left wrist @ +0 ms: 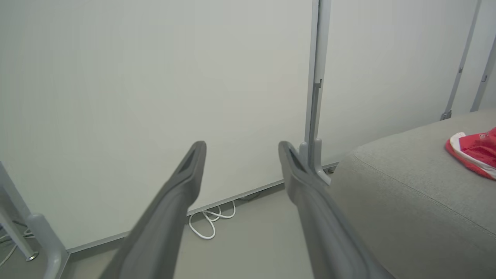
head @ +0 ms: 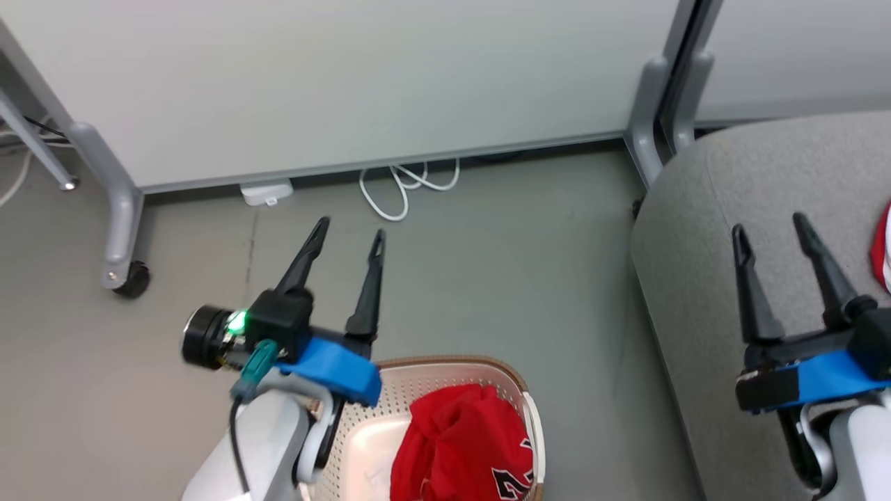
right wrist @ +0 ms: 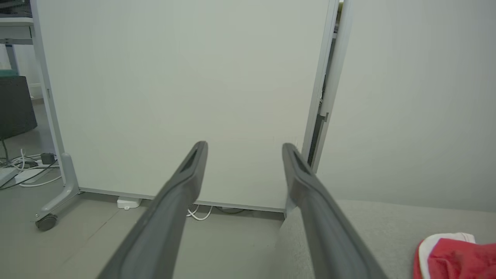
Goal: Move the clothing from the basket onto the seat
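Two pieces of clothing are in play. In the head view, one red garment (head: 459,438) lies bunched in the basket (head: 445,363) at the bottom of the picture. The lower edge cuts it off, so its black-and-white lettering is only partly readable, and I cannot tell whether anything lies under it. The left gripper (head: 350,228) hangs over the floor just past the basket's far rim, fingers spread and holding nothing. I judge it is raised there to clear the rim before a reach down. The right gripper (head: 769,224) hovers over the grey seat (head: 703,229), its fingers also apart and empty. A sliver of a second garment (head: 882,247) shows at the frame's right edge.

In the left wrist view, the left gripper (left wrist: 242,145) points at the white partition with a clear gap between its fingers. The seat (left wrist: 407,186) lies to the right, and the second garment (left wrist: 472,151) rests on it, red with a white band and cropped at the border. A white cable (left wrist: 209,221) loops on the floor.

In the right wrist view, the right gripper (right wrist: 244,145) is likewise spread wide and bare. The second garment (right wrist: 453,255) lies on the seat (right wrist: 387,232) in the corner, cut off. The task looks partly done.
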